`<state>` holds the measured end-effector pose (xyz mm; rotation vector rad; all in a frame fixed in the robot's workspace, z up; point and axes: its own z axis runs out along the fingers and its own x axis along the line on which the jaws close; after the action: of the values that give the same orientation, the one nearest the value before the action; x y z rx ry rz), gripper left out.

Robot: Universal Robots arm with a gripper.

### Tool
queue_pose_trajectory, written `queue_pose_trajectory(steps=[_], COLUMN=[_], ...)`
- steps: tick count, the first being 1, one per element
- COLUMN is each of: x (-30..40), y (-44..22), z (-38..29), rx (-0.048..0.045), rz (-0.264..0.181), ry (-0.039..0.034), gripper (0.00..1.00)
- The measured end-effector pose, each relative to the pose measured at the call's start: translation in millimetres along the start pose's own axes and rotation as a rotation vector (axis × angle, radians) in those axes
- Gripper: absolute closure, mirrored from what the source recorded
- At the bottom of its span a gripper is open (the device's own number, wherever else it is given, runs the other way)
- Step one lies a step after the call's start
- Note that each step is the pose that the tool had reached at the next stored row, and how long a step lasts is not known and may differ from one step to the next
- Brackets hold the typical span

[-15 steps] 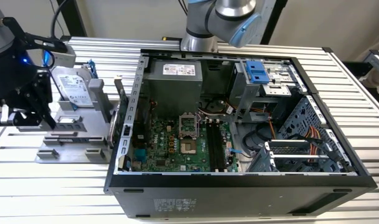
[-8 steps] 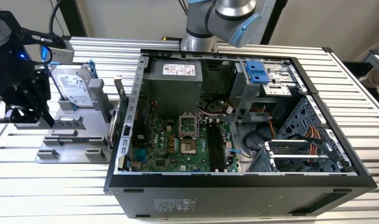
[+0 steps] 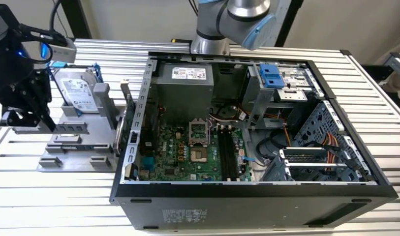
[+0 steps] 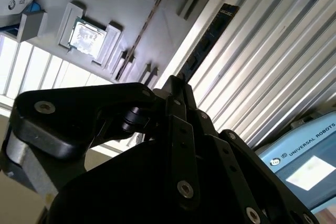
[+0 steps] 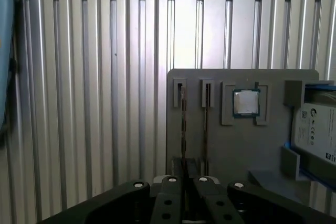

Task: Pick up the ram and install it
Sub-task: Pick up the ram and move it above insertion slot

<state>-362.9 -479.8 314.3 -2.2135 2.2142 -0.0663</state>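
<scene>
My black gripper (image 3: 50,124) is at the exterior view's left, over the grey fixture tray (image 3: 75,150), well away from the open computer case. It is shut on the ram (image 3: 72,129), a thin dark stick held by one end and lying level just above the tray. In the first wrist view the ram (image 5: 182,124) shows edge-on, running away from the closed fingertips (image 5: 171,183). In the second wrist view the ram (image 4: 207,40) shows its dark flat side, reaching out from the gripper (image 4: 176,83). The motherboard's long black slots (image 3: 227,157) lie in the case.
The tray also carries a silver hard drive (image 3: 78,93) with blue clips and a small square processor chip (image 5: 245,102). A second thin stick (image 5: 206,116) stands in the tray beside the held ram. The case (image 3: 252,191) has tall black walls. The arm's base (image 3: 216,29) rises behind it.
</scene>
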Motion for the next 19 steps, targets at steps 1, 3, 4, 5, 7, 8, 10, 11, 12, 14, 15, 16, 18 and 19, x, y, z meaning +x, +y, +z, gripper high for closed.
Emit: queue_pose_trajectory(steps=[1,3,4,5,7,8,10,11,12,14,15,16,18,19], x=[0.0,0.1,0.1,0.1,0.2,0.3,0.3,0.3,0.4,0.3,0.4,0.4,0.4,0.5], y=[0.0,-0.1,-0.2,-0.2,-0.4,-0.4,-0.5,-0.5,-0.6,-0.6,-0.6,-0.7,-0.7,-0.8], z=[-1.1,-3.4,-4.4,-5.7,-8.1,-9.4,-11.8,-13.0,-14.2,-16.6,-17.7,-18.7,-20.4,-21.3], rx=[0.0,0.0,0.0,-0.0001,-0.0001,-0.0001,-0.0001,0.0,0.0,-0.0001,0.0,-0.0001,-0.0001,-0.0001], rz=[0.0,0.0,0.0,0.0,0.0,0.0,0.0,0.0,0.0,0.001,0.001,0.001,0.001,0.001], ry=[0.0001,0.0,0.0,0.0001,0.0,0.0001,0.0001,0.0,0.0,0.0001,0.0,0.0001,0.0001,0.0001], gripper=[1.0,1.0,1.0,1.0,1.0,1.0,1.0,1.0,1.0,1.0,1.0,1.0,1.0,1.0])
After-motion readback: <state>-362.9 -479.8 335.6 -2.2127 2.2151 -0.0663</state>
